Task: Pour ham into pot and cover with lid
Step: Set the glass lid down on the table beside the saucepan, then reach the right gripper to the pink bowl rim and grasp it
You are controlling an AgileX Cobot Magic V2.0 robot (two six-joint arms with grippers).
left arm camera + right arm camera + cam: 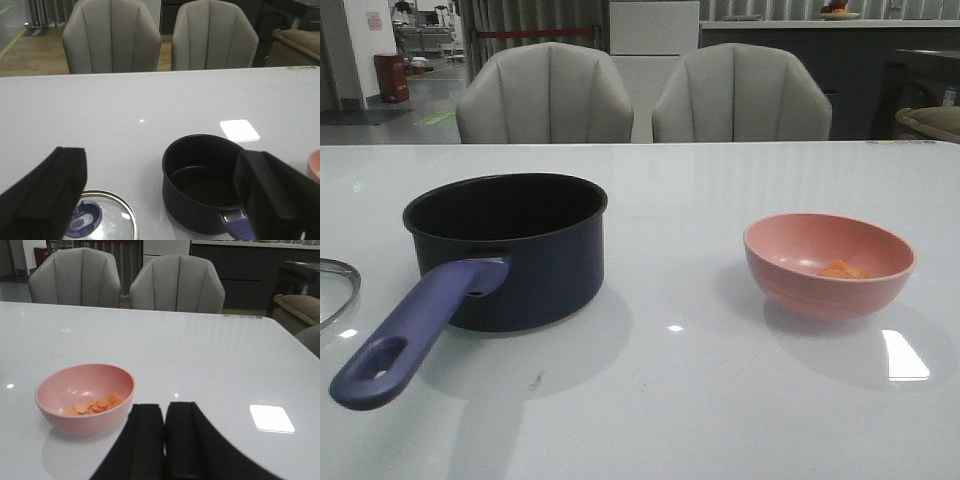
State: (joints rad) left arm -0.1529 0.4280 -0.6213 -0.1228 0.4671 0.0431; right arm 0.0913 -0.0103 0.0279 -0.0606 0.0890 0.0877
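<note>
The dark navy pot [510, 250] stands left of centre on the white table, empty, its purple-blue handle [410, 335] pointing toward me. The ham [842, 270] lies as orange slices in a salmon-pink bowl [828, 265] on the right. Only the rim of the glass lid [335, 290] shows at the left edge; the left wrist view has the lid [102, 220] flat on the table beside the pot [205, 182]. My left gripper [160, 200] hangs open above lid and pot, holding nothing. My right gripper [165, 437] is shut and empty, beside the bowl [85, 397] and ham [95, 405].
Two grey chairs [545, 95] stand behind the table's far edge. A sofa arm [930, 120] sits off to the right. Bright lamp reflections [905, 355] lie on the glossy tabletop near the bowl.
</note>
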